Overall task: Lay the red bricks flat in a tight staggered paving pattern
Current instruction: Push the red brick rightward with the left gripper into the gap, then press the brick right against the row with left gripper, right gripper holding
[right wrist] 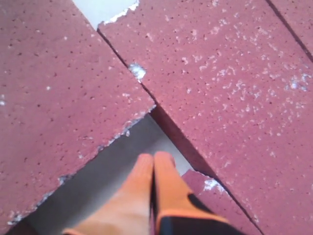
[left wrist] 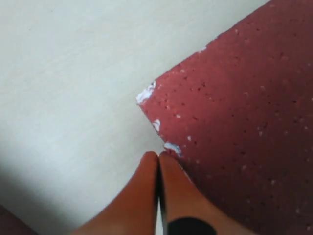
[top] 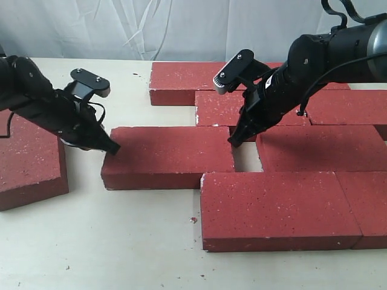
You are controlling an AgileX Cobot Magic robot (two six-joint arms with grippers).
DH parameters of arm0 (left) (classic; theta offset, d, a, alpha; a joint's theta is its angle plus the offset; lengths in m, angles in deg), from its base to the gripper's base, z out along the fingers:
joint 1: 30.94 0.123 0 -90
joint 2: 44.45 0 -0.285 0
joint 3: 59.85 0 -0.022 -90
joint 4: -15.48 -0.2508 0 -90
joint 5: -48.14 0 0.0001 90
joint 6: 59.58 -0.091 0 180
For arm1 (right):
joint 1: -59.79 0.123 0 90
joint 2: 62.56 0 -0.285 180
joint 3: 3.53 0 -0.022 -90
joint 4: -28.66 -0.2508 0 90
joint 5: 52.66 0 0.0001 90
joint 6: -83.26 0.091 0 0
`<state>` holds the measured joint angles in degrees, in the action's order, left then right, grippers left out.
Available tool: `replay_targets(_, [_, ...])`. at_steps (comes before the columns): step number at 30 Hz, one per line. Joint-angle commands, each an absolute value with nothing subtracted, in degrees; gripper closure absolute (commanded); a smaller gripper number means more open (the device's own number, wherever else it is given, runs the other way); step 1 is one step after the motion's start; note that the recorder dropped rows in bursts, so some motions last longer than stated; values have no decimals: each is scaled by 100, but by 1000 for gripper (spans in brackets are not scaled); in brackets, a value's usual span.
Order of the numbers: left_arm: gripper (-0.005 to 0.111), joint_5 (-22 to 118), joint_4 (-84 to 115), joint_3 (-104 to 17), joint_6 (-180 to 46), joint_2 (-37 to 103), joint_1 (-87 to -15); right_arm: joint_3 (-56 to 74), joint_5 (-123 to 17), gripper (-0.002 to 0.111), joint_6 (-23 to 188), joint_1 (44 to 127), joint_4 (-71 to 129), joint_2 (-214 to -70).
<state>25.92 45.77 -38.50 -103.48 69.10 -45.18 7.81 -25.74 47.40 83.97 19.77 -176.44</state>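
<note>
Several dark red bricks lie flat on the table. The middle-row left brick stands apart from its right neighbour, leaving a small gap. My left gripper is shut, its tips at that brick's far left corner. My right gripper is shut, its tips down at the gap, beside the brick's right end. The back-row bricks and the front-row brick lie close together.
A separate red brick lies at the left edge, apart from the group. Another brick continues the front row at the right edge. Bare cream tabletop spreads across the front left. A wrinkled white cloth hangs behind.
</note>
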Motion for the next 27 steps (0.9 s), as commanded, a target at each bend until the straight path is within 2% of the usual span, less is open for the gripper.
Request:
replay_targets(1, [107,2590,4985,-3876,-10712,6927,-4549,772,-2748,109,4943,8239,2075,-17599])
replay_targets(7, [107,2559,5324,-4071,-10952,7267,-4570,772,-2737,109,5353,7639,2047,-17594])
replay_targets(18, [107,2830,5293,-4096,-10975,7300,-5051,772,-2763,109,5354,7586,2062,-17579])
replay_targets(27, [107,2896,5316,-4096,-10975,7300,-5116,772,-2776,109,5354,7586,2041,-17579])
